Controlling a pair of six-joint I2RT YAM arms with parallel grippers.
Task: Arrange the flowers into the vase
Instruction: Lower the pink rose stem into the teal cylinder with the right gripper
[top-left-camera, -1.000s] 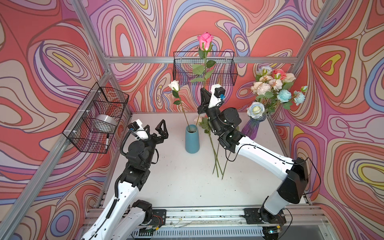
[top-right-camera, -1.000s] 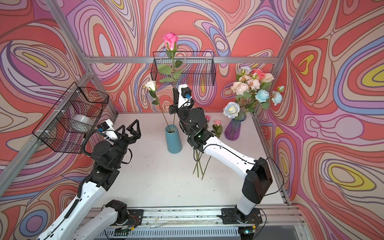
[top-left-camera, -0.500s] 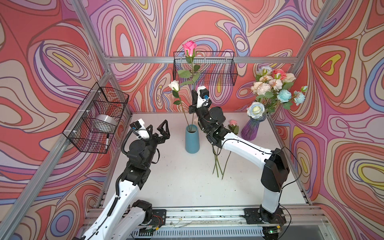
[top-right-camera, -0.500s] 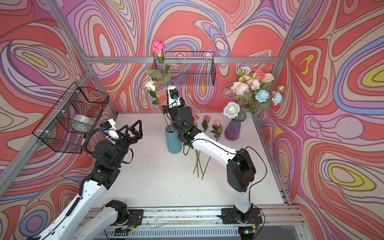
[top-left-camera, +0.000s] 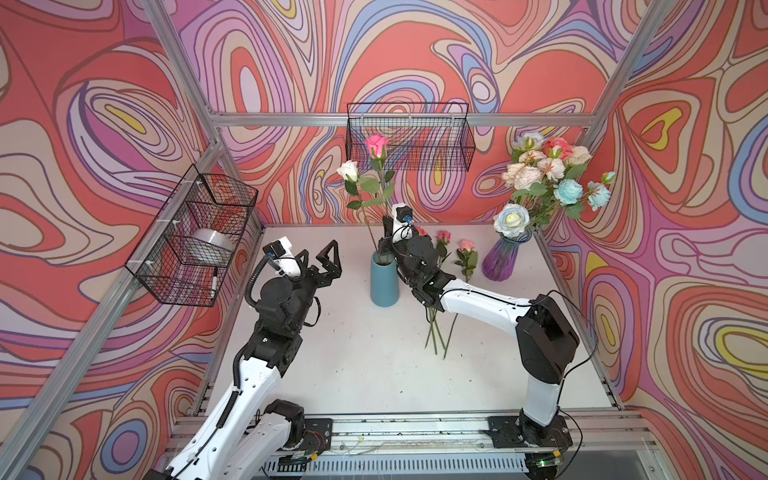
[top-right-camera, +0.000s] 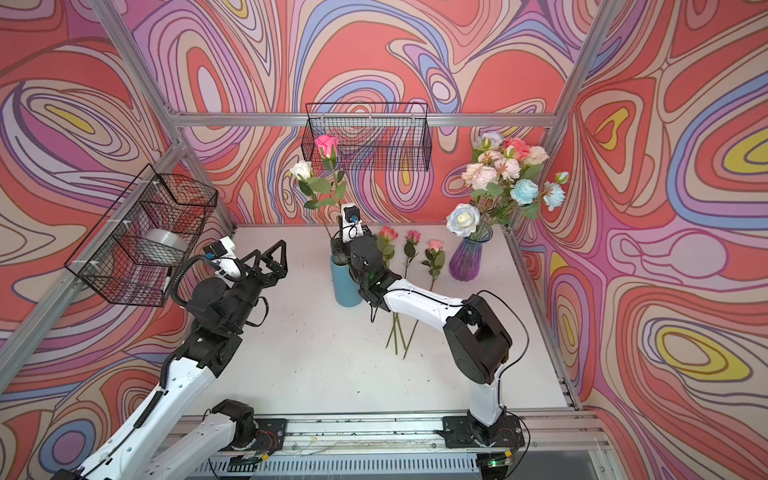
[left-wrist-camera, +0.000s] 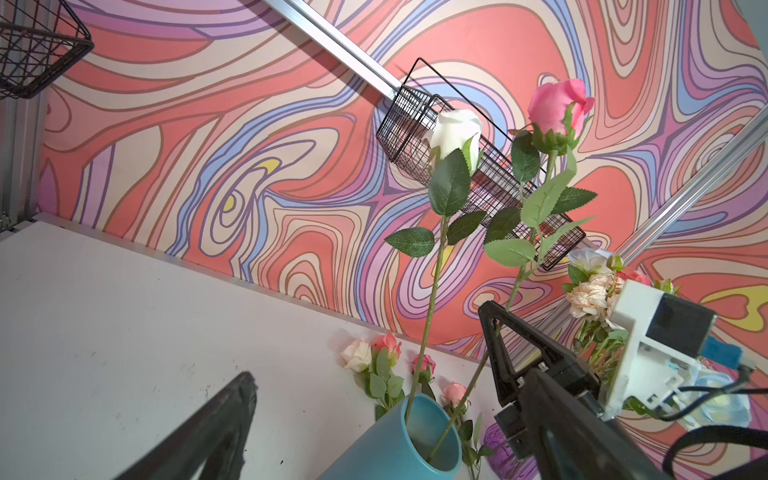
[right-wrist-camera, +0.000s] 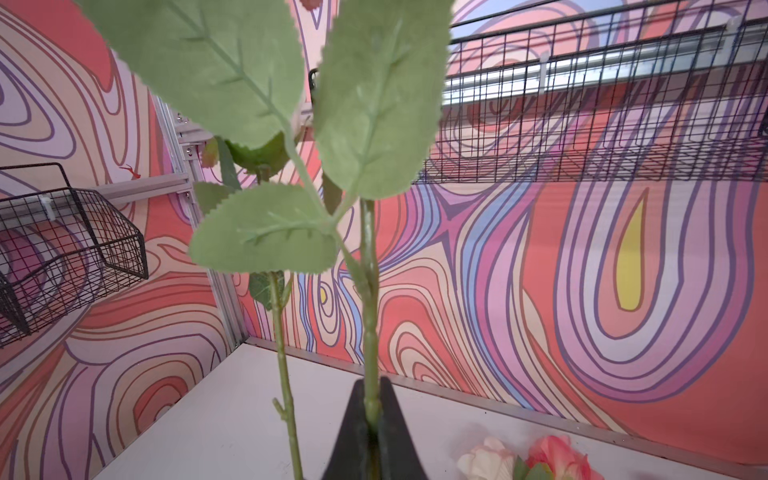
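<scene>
The pink rose (top-left-camera: 376, 145) is standing nearly upright with its stem running down into the mouth of the teal vase (top-left-camera: 384, 280). I am watching the right end effector (right-wrist-camera: 371, 409) pinching that stem just above the rim, jaws closed tight on it. The white rose (top-left-camera: 348, 170) is leaning in the same vase just beside it, its bloom sitting lower than the pink one. The vase is standing on the table (top-left-camera: 353, 365) toward the back middle. To its right, a few small loose flowers (top-right-camera: 413, 237) are lying flat on the table, partly under the right arm, stems pointing toward me. Beyond them a purple vase (top-left-camera: 503, 259) is holding a full bouquet (top-left-camera: 544, 170) near the back right corner. The left end effector (top-left-camera: 319, 251) is hovering left of the teal vase, jaws spread wide and gripping nothing.
</scene>
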